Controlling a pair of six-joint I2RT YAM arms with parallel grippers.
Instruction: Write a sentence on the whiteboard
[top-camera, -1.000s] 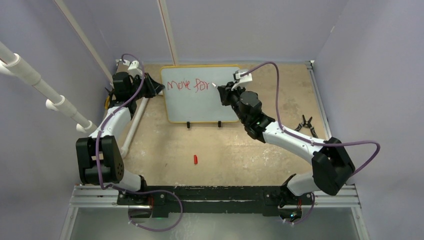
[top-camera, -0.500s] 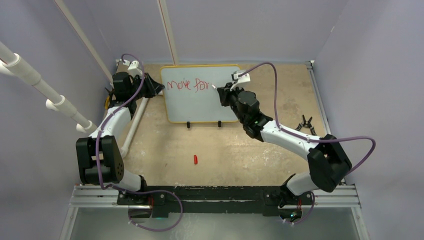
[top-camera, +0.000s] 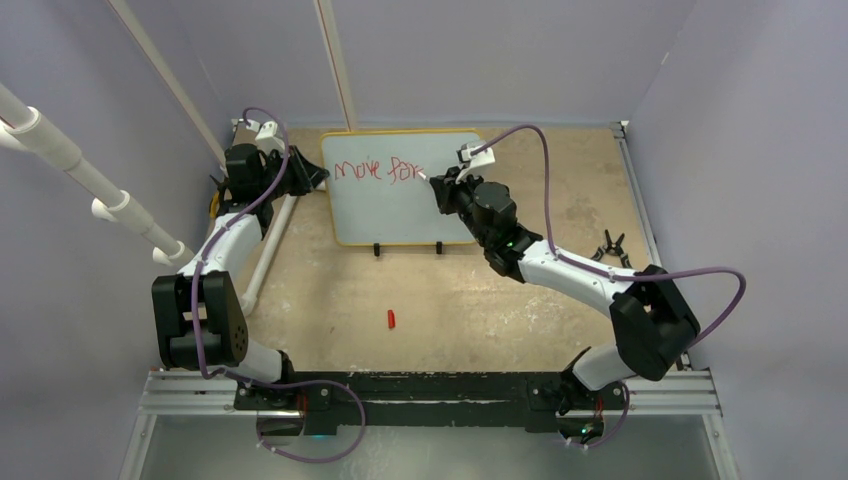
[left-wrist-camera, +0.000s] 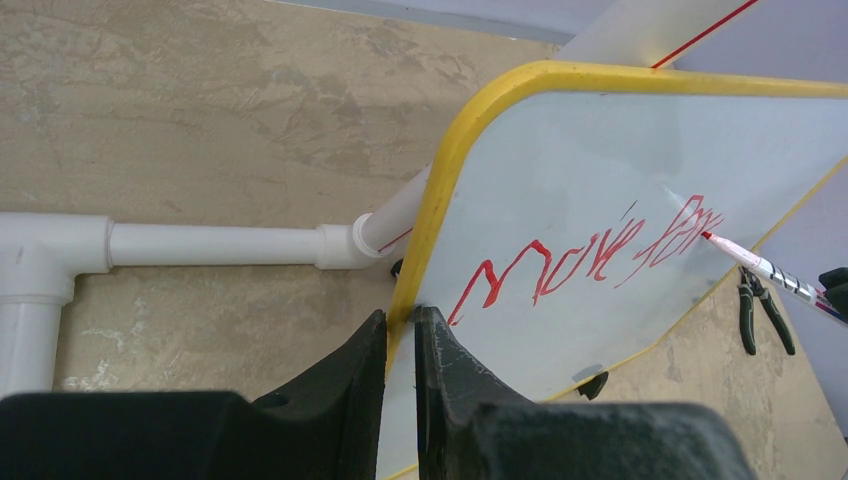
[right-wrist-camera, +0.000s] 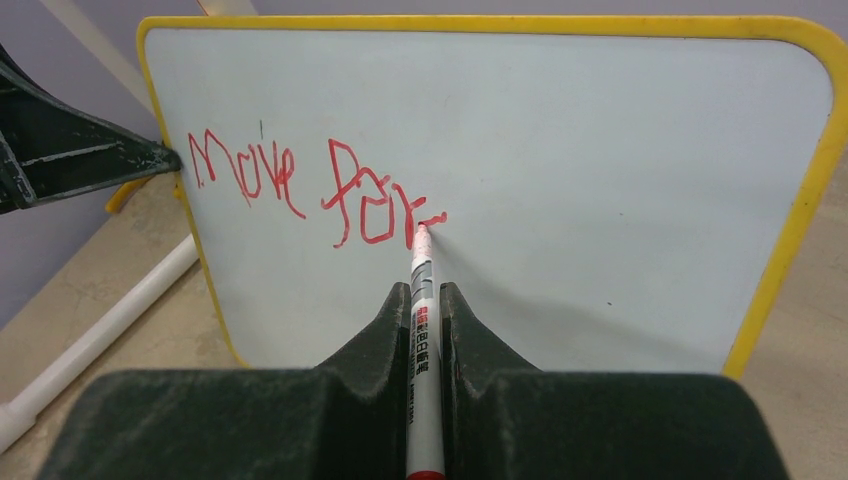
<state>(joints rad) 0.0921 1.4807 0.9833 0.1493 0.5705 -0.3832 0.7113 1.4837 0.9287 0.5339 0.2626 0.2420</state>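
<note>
The whiteboard (top-camera: 400, 205), white with a yellow frame and two black feet, stands at the back middle of the table. Red lettering (top-camera: 374, 170) on it reads "Move for" on one line; it also shows in the right wrist view (right-wrist-camera: 300, 185) and the left wrist view (left-wrist-camera: 590, 258). My left gripper (left-wrist-camera: 401, 316) is shut on the whiteboard's left yellow edge (left-wrist-camera: 425, 240). My right gripper (right-wrist-camera: 425, 290) is shut on a white marker (right-wrist-camera: 423, 320) with a red tip, and the tip touches the board just after the "r".
A red marker cap (top-camera: 391, 319) lies on the tan table in front of the board. Black pliers (top-camera: 612, 248) lie at the right. A white pipe (left-wrist-camera: 200, 245) runs behind the board on the left. Purple walls enclose the table.
The right arm has shifted slightly left and the marker tip has moved on the board, adding to the stroke after "for". The left arm has not moved.
</note>
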